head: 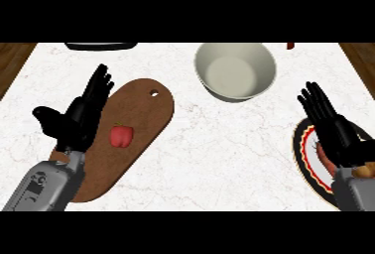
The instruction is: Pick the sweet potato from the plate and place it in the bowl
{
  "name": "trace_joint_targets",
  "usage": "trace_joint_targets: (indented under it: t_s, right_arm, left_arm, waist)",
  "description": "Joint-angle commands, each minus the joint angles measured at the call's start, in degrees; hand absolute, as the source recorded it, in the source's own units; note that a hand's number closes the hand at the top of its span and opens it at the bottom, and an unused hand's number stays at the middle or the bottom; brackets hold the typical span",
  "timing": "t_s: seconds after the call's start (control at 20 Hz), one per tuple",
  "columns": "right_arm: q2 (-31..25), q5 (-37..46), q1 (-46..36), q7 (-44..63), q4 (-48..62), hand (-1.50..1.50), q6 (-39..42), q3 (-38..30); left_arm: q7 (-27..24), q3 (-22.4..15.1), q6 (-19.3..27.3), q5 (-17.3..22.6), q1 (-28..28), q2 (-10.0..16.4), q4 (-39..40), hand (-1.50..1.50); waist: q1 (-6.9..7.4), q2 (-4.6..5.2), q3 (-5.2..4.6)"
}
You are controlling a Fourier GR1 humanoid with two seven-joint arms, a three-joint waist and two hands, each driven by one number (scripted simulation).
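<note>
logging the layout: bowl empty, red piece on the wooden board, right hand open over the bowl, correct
Not quite. In the head view the right hand is open over the plate at the right edge, not the bowl. The bowl is empty and the red piece lies on the wooden board.

Left, cutting board (147,114) with vegetable (121,136) on it, bowl (236,71) behind centre, plate (300,149) right

counter (234,144) open between plate (302,149) and bowl (236,74) | cutting board (143,114) left
</note>
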Motion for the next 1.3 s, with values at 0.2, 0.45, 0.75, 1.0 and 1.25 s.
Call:
trace_joint_targets:
  t_s: [0.2, 0.45, 0.75, 1.0, 1.25]
  right_arm:
    - [-12.5, 1.8, 9.1, -6.0, -10.3, 1.50, 4.2, -9.0]
    - [-13.8, 15.1, 12.9, -14.4, 0.4, -1.50, -1.4, -9.4]
    - [-19.7, 26.9, 9.3, -21.3, 3.1, -1.50, -3.9, -6.9]
    - [-27.4, 37.0, 7.9, -7.0, -3.6, -1.50, -2.3, -1.8]
    - [-37.5, 44.4, 9.0, 4.3, -7.5, -1.50, 10.1, 4.9]
  left_arm:
    - [-5.6, -4.9, -8.7, -1.8, 7.1, 1.6, -3.3, 0.00]
    - [-7.5, -6.9, -13.7, -0.7, 8.6, 0.2, -2.4, 0.00]
    - [-6.6, -8.8, -11.8, -4.0, 7.5, -2.6, -2.2, 0.00]
    - [-5.4, -6.3, -14.7, -1.7, 7.6, 0.2, -3.0, 0.00]
    - [-4.9, -7.7, -12.8, -3.3, 6.8, -2.0, -2.7, 0.00]
  waist:
    - [-0.57, 0.40, -0.18]
    - [0.92, 0.87, -0.09]
    - [1.32, 0.95, -0.11]
    - [1.58, 0.82, -0.33]
    - [1.45, 0.80, -0.55]
